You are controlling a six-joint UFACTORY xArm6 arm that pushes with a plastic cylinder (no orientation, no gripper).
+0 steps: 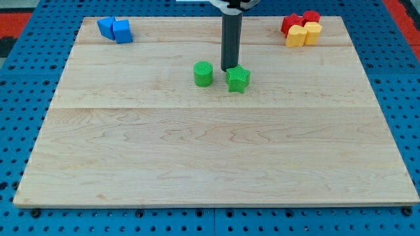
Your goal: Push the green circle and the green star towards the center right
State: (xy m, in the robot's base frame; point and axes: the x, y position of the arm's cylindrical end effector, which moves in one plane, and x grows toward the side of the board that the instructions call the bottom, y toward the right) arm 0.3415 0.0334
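Observation:
The green circle (203,74) stands on the wooden board (210,157) a little left of centre in the upper part of the view. The green star (237,79) stands just to its right, a small gap apart. My tip (230,69) comes down from the view's top and sits right at the star's upper left edge, between the two green blocks and slightly above them; it looks to touch the star.
Two blue blocks (115,29) sit together at the board's upper left corner. Two red blocks (299,20) and two yellow blocks (304,33) are clustered at the upper right corner. A blue pegboard surface (20,98) surrounds the board.

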